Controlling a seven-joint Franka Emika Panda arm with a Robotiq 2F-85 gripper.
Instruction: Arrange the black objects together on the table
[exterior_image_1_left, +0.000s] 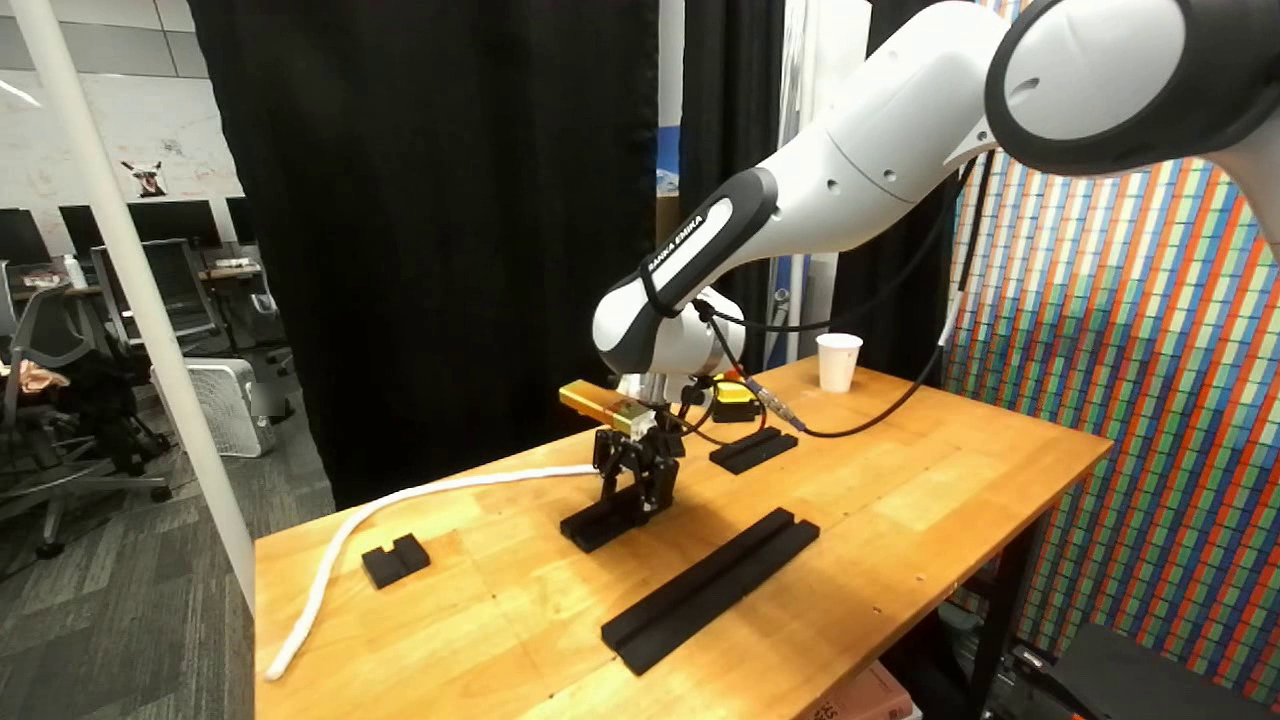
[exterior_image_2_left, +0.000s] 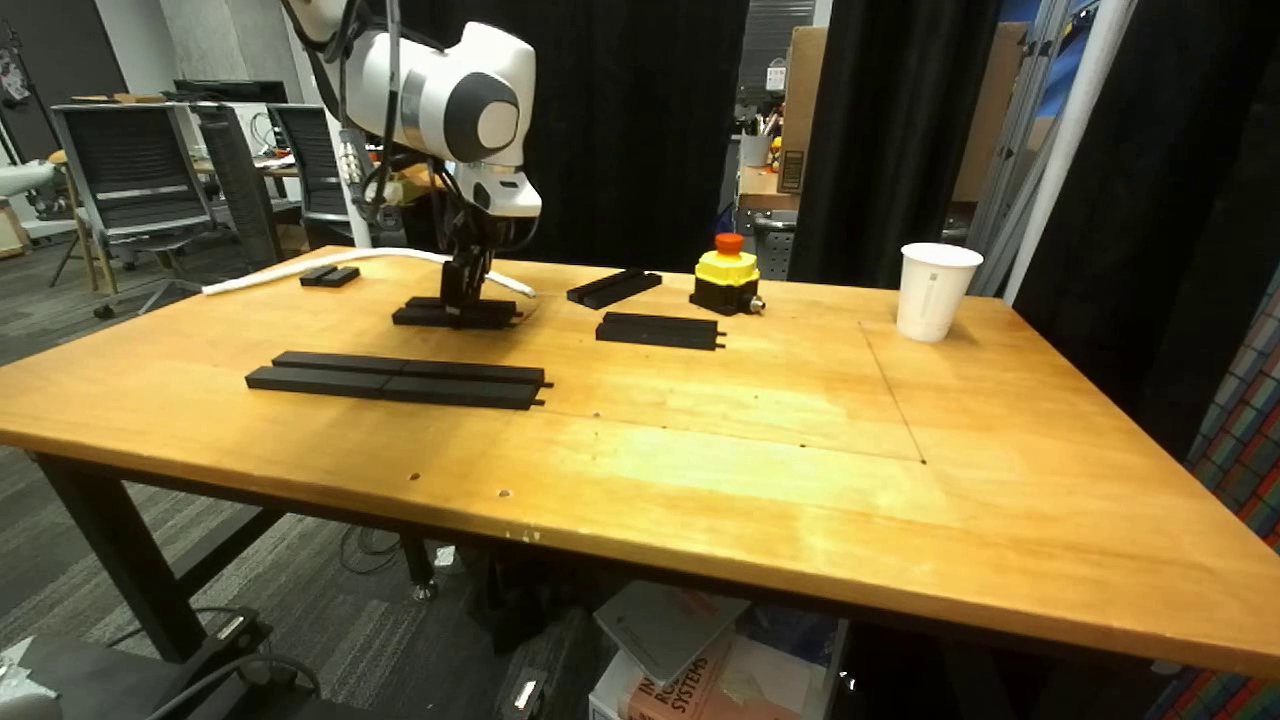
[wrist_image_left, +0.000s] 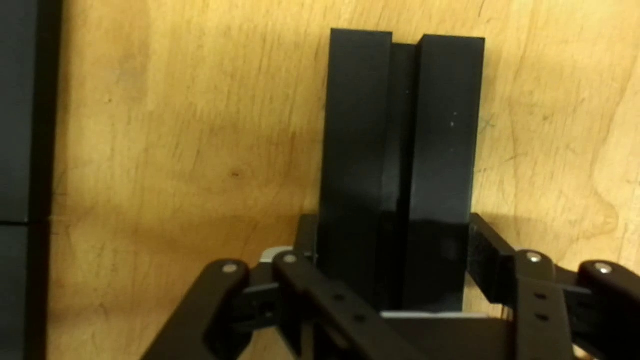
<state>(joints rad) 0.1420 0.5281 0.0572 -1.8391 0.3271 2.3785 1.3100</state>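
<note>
The black objects are grooved flat slabs lying on the wooden table (exterior_image_2_left: 800, 480). My gripper (wrist_image_left: 392, 235) straddles one black slab (wrist_image_left: 352, 130) in the wrist view, a finger pressed to each long side. That slab rests flat on the table or very near it; its near end is hidden by the gripper. In an exterior view, a long black strip (exterior_image_2_left: 400, 380) of two joined slabs lies parallel to it, closer to the front edge. To the right lie a slab with end pins (exterior_image_2_left: 660, 330) and an angled slab (exterior_image_2_left: 612, 290). A short block (exterior_image_1_left: 396, 560) sits apart, beyond the gripper.
A yellow and black emergency stop (exterior_image_2_left: 728, 275) with a red button stands behind the loose slabs. Past it is a white paper cup (exterior_image_2_left: 935, 290). A white cord (exterior_image_1_left: 400, 495) runs along the table's curtain side. A black cable (exterior_image_1_left: 880, 420) hangs from the arm.
</note>
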